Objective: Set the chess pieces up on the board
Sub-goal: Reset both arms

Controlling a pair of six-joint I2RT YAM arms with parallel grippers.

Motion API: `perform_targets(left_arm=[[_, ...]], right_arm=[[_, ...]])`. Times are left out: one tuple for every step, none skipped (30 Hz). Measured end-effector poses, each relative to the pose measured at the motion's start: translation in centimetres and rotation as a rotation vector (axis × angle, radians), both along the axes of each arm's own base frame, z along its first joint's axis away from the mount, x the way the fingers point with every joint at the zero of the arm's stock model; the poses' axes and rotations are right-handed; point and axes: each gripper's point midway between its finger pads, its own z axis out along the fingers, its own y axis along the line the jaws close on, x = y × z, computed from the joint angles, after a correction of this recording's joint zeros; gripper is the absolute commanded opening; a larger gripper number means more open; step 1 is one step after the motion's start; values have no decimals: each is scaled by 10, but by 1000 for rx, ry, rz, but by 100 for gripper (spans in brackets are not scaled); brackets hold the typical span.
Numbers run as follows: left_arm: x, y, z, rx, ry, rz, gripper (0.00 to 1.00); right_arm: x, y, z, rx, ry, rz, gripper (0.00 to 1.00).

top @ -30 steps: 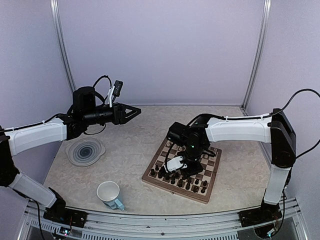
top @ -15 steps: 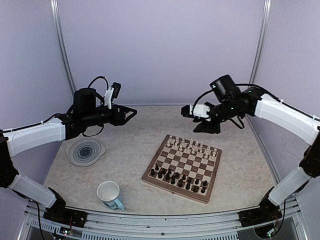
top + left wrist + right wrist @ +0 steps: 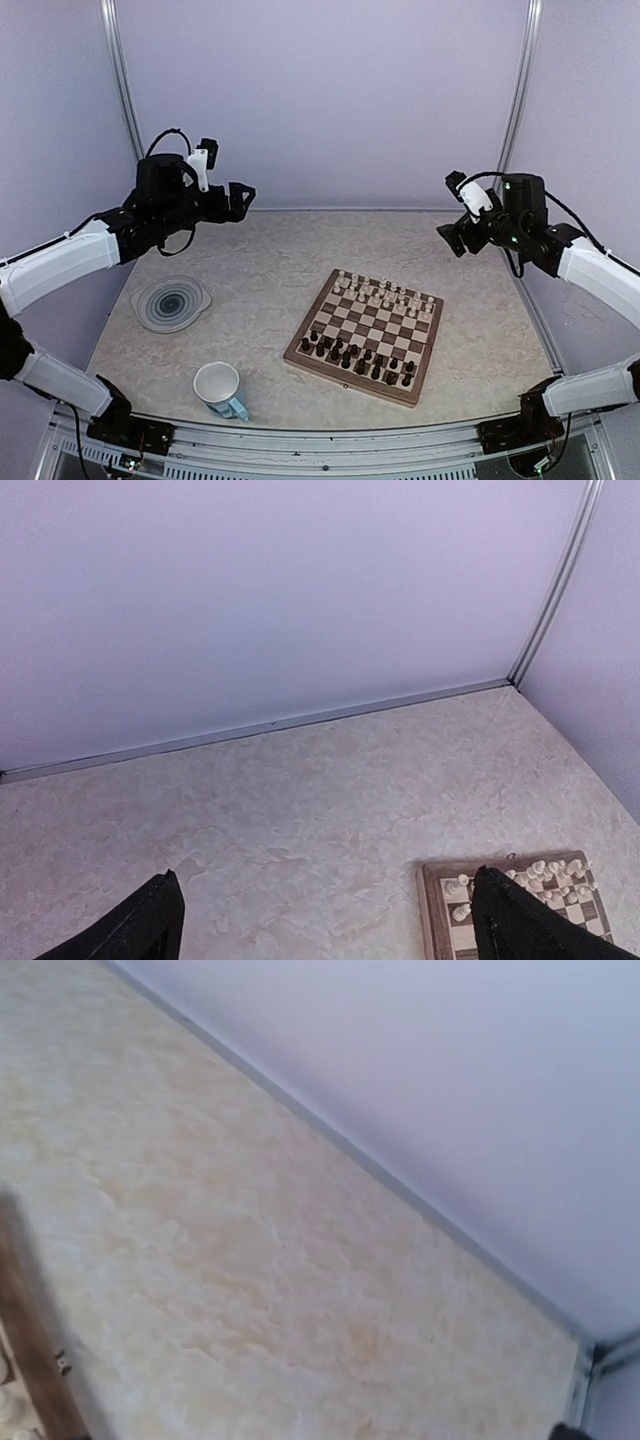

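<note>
The board [image 3: 370, 322] lies flat on the table [image 3: 260, 265], right of ctr, turned at a slant to the table's edges. It has dark brown & cream squares w/ a light-brown wood border. The dark pcs [image 3: 355, 358] stand in two rows along its near side and the white pcs [image 3: 385, 293] in two rows along its far side; the squares btw them are bare. The pcs are too small for me to tell which is which. My L hand [image 3: 325, 878] is up in the air over the far left of the table, well apart from the board. In my left wrist view its fingers [image 3: 150, 925] sit at opposite bottom corners, i.e. spread wide, w/ only tabletop seen btw them. It holds nothing and touches nothing. A corner of the board w/ some white pcs shows by the right-hand finger. My R hand [image 3: 447, 238] is raised at the far right, also well apart from the board and touching nothing. It's wide open. From above it's just a dark lump, and my right wrist view gives only tabletop, wall, a strip of board edge at lower left & a dark sliver in the bottom right corner. On the left of the table sit a grey swirl plate [image 3: 172, 303] and, nearer me, a white mug [image 3: 218, 386], upright, both away from the board.
</note>
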Motion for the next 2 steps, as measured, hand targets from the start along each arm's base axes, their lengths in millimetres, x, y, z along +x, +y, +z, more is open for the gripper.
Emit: perform_targets(left_arm=[[1,3,1,5,-5,18,99],[1,6,2,9,-10,31,99]], right_arm=[[1,-3,-2,17,4,-17,99],[1,-6,-1,37,4,-28,99]])
